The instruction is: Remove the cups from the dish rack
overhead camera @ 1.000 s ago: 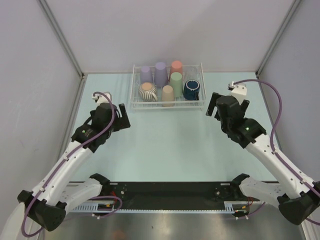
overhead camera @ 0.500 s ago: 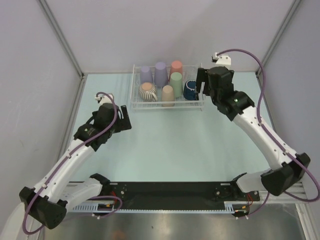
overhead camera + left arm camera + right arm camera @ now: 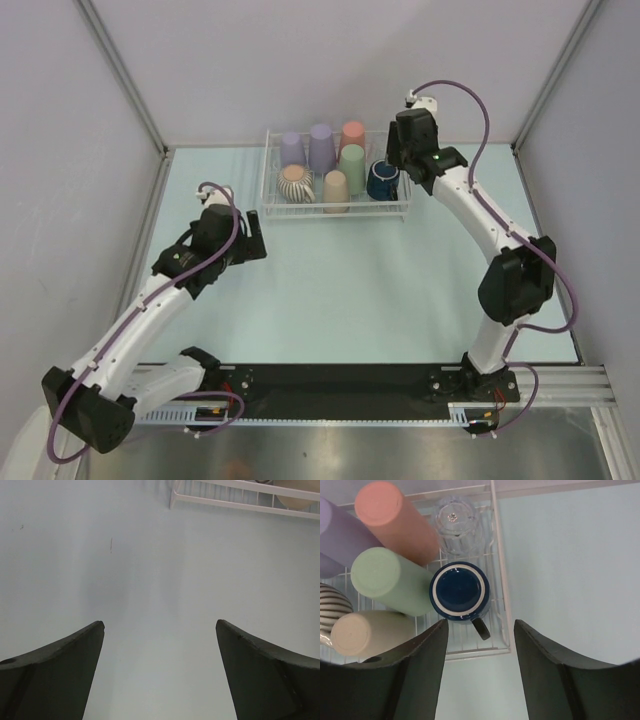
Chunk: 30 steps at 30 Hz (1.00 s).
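Right wrist cam looks straight down on the dark navy mug (image 3: pixel 460 591). It shows a round navy face with a white ring and stands on end, so its axis points up at the lens. The handle sticks out toward the near right corner of the dish rack (image 3: pixel 475 653). The mug sits at the rack's right end, right beside the pale green cup (image 3: pixel 385 580), with a clear glass (image 3: pixel 457 522) behind it. Right gripper (image 3: pixel 480 625) hovers over the mug, jaws partly open, holding nothing. Left gripper (image 3: pixel 160 625) gapes over the table (image 3: pixel 150 570) near the rack's left corner.

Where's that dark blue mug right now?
From above, the dark blue mug sits at the right end of the dish rack, beside the pale green cup, below the open right gripper.
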### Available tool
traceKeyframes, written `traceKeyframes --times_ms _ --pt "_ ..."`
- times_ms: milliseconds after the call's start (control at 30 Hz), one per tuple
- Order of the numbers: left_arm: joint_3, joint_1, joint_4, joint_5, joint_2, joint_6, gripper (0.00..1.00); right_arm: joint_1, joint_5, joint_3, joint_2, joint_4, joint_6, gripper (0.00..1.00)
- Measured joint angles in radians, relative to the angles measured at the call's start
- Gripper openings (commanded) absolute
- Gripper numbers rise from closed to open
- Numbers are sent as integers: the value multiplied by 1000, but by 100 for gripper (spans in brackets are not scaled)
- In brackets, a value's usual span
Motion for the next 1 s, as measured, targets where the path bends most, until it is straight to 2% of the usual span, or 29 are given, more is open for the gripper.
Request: traceKeyframes --times_ms 267,467,800,1000 --pt "0 -1 0 21 17 1 100 -1 -55 27 112 0 2 60" --pt "0 -1 0 24 33 1 100 0 -74 5 124 18 10 59" --pt "-8 -2 8 27 41 2 100 -1 -82 -120 137 79 14 56" --pt "-20 -2 12 44 45 8 100 -1 -87 -238 137 188 29 55"
